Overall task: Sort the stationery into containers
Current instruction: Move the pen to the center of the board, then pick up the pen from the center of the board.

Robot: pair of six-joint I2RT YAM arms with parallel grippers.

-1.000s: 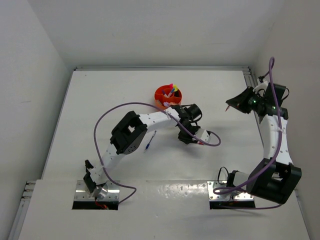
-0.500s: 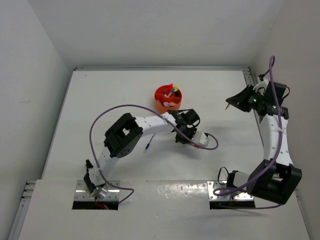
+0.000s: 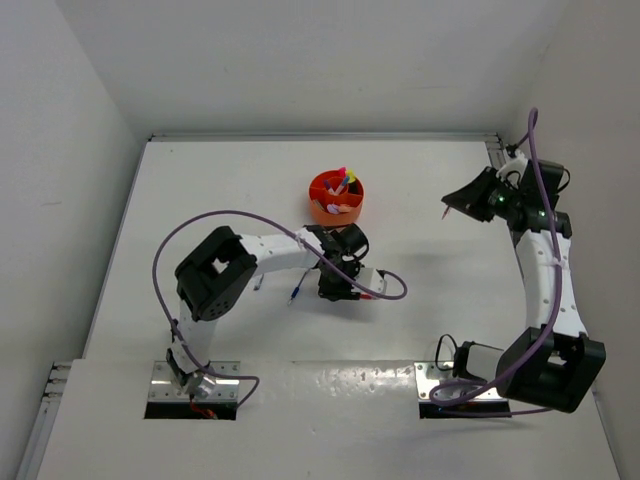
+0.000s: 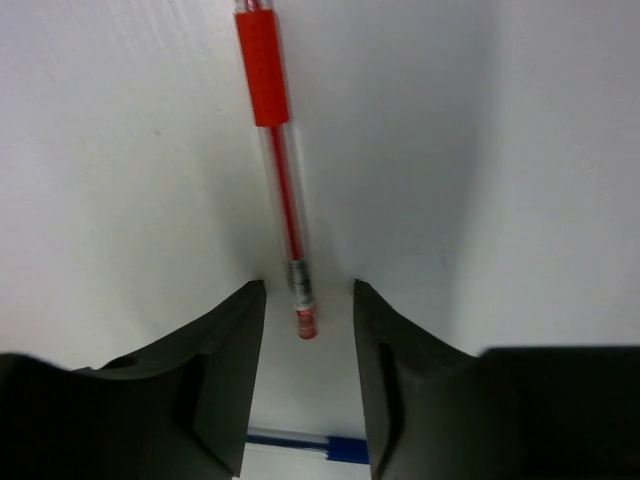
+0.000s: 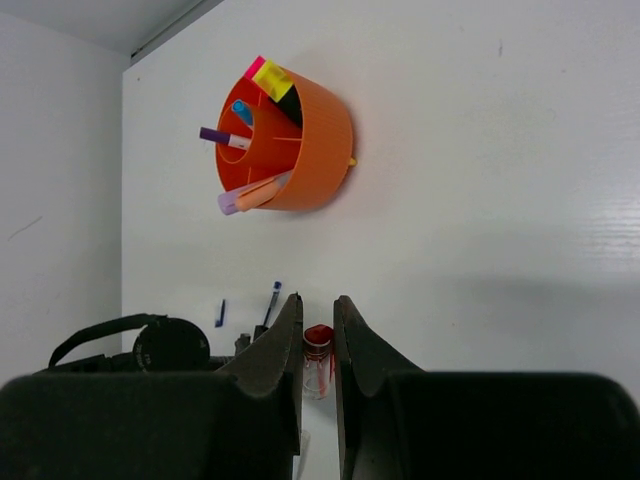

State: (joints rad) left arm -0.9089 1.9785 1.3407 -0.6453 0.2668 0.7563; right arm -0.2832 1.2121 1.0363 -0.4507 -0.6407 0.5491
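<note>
picking step: left gripper (image 4: 308, 305) is down with jaws apart around the red pen (image 4: 275, 150) at top centre, needs to pinch. right gripper (image 5: 318, 318) is clamped on a second red pen (image 5: 317, 358), orange tub (image 5: 325, 150) upper left.

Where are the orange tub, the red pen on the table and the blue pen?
orange tub (image 5: 322, 160), right wrist view, outer wall.
red pen (image 4: 284, 190), left wrist view, clear barrel.
blue pen (image 3: 296, 290), top view, mid-shaft.
</note>
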